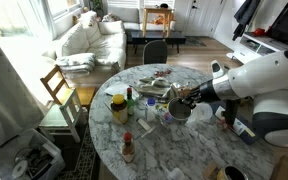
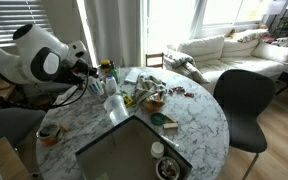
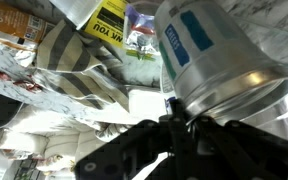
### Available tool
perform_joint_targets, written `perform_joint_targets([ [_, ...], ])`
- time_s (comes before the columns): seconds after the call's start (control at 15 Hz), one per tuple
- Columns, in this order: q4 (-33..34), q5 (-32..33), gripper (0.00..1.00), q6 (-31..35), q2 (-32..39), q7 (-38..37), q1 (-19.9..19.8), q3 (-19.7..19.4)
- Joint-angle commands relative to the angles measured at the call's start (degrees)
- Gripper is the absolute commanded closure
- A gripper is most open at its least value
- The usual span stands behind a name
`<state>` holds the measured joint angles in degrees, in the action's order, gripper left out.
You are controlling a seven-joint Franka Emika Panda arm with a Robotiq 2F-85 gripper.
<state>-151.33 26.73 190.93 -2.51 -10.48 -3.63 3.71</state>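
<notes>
The gripper (image 3: pixel 184 128) has its dark jaws clenched on the thin rim of a shiny cylindrical metal can (image 3: pixel 219 60) with a blue label, mid-way across a round, cluttered marble tabletop (image 1: pixel 174 150), close beside a crumpled striped cloth (image 3: pixel 74 70) and a yellow packet (image 3: pixel 109 20).

In the wrist view, a yellow package label (image 3: pixel 109 20) just beside the silver can (image 3: pixel 219 60) shows black letters resembling "NK TOU", while the white print on the can's blue label (image 3: pixel 176 40) is too blurred to read.
</notes>
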Motion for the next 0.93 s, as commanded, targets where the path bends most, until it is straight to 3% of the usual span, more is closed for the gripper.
perform_joint_targets([
  [0.0, -6.7, 2.6, 0.98, 2.2, -7.6, -5.8, 2.7, -3.2],
  [0.2, -10.8, 4.6, 0.98, 1.1, -14.2, -8.6, 5.5, -9.7],
  [0.27, -6.1, 7.7, 0.98, -0.8, -12.8, -11.7, 5.0, -11.7],
  [0.47, -6.0, 10.5, 0.98, -2.8, -18.9, -13.3, 4.2, -18.1],
  [0.6, -9.7, 9.0, 0.98, -3.8, -25.1, -10.2, 0.9, -19.9],
  [0.67, -5.9, 11.6, 0.98, -6.1, -23.6, -13.1, 2.0, -22.9],
  [0.87, -5.9, 12.6, 0.98, -13.1, -27.3, -12.9, 3.2, -29.1],
])
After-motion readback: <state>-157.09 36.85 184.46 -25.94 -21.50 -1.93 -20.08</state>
